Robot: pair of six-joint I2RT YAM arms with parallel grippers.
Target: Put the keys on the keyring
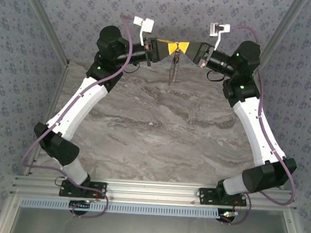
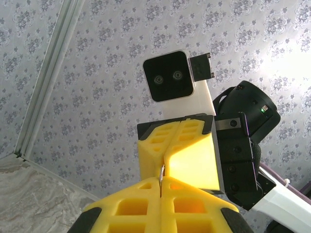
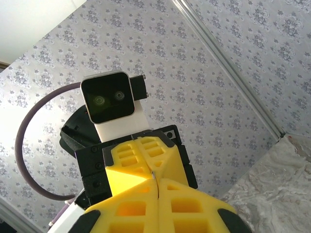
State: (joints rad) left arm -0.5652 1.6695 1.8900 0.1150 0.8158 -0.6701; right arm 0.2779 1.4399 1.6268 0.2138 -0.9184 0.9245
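From above, we see the keyring (image 1: 173, 70) as a thin grey chain-like loop. It hangs straight down from the point where the two end effectors meet, and its lower end is in the air above the marbled counter (image 1: 160, 127). That view is too coarse to show who pinches it.

The left wrist camera settles this. A thin curved metal piece of the keyring (image 2: 161, 175) rises out of the seam between the yellow fingers of the left end effector (image 2: 160, 187). Those fingers are pressed together on it.

The metal reaches up to the tips of the right end effector (image 2: 167, 154), which faces it tip to tip with its fingers closed flush. The right one also grips the metal.

From the right wrist, the right end effector (image 3: 158, 187) is closed. A small grey glint shows where it meets the left end effector (image 3: 148, 165).
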